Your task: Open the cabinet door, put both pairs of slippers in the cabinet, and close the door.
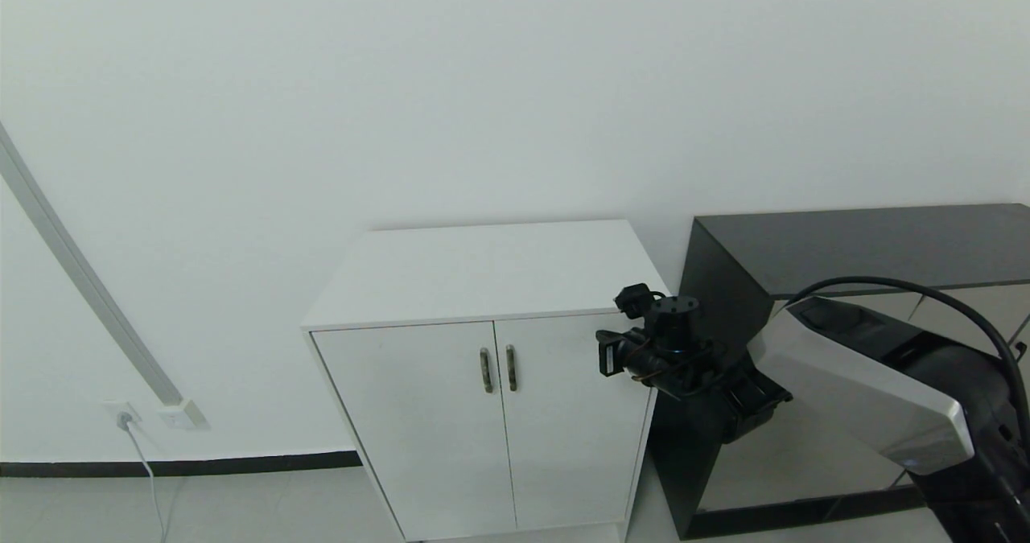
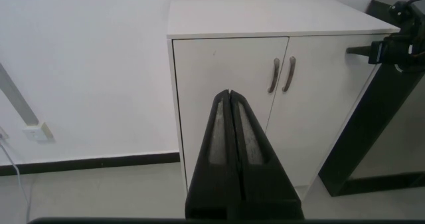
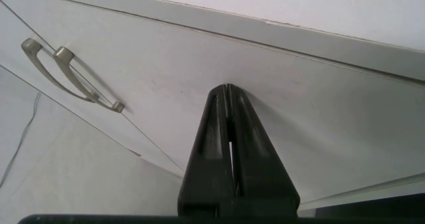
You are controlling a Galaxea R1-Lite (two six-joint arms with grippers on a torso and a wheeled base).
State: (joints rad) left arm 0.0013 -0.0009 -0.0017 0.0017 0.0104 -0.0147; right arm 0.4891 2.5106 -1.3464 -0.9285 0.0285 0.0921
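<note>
Cabinet [image 1: 483,273]: white, against the wall, both doors shut, two metal handles [image 1: 485,370] side by side at the middle seam. Right hand [image 3: 228,91]: fingers pressed together, held level in front of the right door [image 1: 575,430] near its upper outer corner, tip close to the panel; contact unclear. Left hand [image 2: 229,96]: pressed together too, well back from the cabinet, facing the left door [image 2: 219,64]. Black unit [image 1: 845,241] stands just beside the cabinet, behind the right arm. Wall socket [image 1: 121,416] with a cable, low on the left.

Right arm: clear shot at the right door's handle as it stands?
Probably yes. The right gripper sits shut before the right door, about level with its handle, with nothing between them.
</note>
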